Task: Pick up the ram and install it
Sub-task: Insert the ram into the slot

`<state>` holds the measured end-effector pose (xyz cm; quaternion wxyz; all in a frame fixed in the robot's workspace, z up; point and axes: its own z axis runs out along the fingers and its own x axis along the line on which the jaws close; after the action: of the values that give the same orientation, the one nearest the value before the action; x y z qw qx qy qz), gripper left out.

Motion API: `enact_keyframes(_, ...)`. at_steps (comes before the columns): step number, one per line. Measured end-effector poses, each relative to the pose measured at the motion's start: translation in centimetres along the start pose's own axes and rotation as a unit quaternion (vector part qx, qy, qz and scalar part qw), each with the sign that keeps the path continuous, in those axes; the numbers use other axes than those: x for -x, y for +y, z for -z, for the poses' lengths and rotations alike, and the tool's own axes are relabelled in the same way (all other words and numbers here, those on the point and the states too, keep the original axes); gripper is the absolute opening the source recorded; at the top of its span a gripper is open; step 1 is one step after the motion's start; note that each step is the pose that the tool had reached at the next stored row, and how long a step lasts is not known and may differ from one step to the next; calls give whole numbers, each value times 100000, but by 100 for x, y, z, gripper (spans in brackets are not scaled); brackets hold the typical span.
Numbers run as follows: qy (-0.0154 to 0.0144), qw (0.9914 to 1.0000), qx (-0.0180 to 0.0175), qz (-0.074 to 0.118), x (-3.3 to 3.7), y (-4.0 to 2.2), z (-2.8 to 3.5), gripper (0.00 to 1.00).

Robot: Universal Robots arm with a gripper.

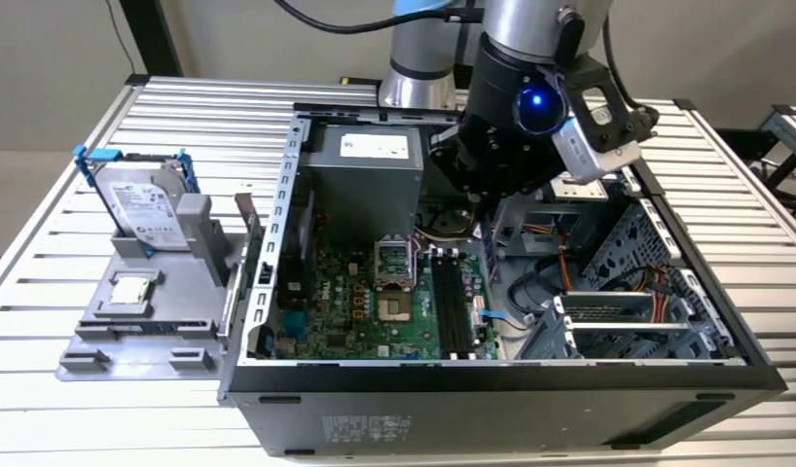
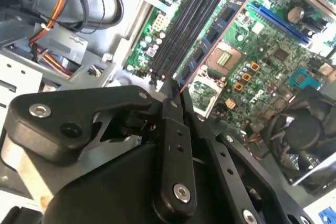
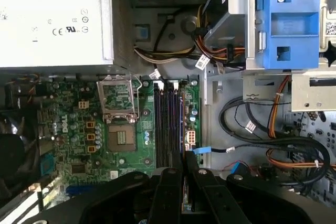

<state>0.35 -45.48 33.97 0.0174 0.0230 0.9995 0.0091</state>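
Ram: the ram is a long thin stick with a row of black chips. One end is pinched in the hand and the rest reaches out over the motherboard.
Hand: the hand is closed down to a narrow slit on the near end of the ram, one black finger pressed against each face.
Alignment: in the second wrist view the ram runs parallel with the long black memory slots, close beside them. Whether it touches a slot cannot be told.
Nearby on the board: the processor socket sits just beside the slots, with its metal frame hinged open.
Case: in the exterior view the arm reaches down into the open computer case, which lies on its side on the slatted tabletop.
Power supply: the grey power supply sits at the far end of the motherboard.
Outside the case: the hard drive, in its blue-handled frame, stands on a grey holder at the exterior view's left, well apart from the hand.
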Motion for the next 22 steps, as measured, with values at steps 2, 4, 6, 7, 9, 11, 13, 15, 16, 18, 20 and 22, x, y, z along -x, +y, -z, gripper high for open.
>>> enact_keyframes(2, -3, 100000, 5, -5, 2, -2, -36, 0)
enact_keyframes(4, 1, 100000, 9, 267, 6, -3, -90, 0)
enact_keyframes(6, 13, 99996, 15, 876, 15, -2, -125, 0)
enact_keyframes(7, 19, 99993, 22, 1183, 19, -2, -145, 0)
enact_keyframes(9, 26, 99988, 34, 1526, 21, -3, -199, 0)
enact_keyframes(11, 27, 99988, 33, 1580, 20, -4, -236, 0)
enact_keyframes(13, 26, 99987, 37, 1585, 19, -4, -272, 0)
enact_keyframes(15, 27, 99987, 33, 1588, 18, -5, -309, 0)
enact_keyframes(16, 28, 99987, 33, 1587, 17, -5, -325, 0)
enact_keyframes(18, 26, 99987, 37, 1588, 16, -6, -364, 0)
enact_keyframes(20, 25, 99987, 39, 1588, 15, -7, -399, 0)
enact_keyframes(22, 28, 99987, 35, 1586, 14, -7, -436, 0)
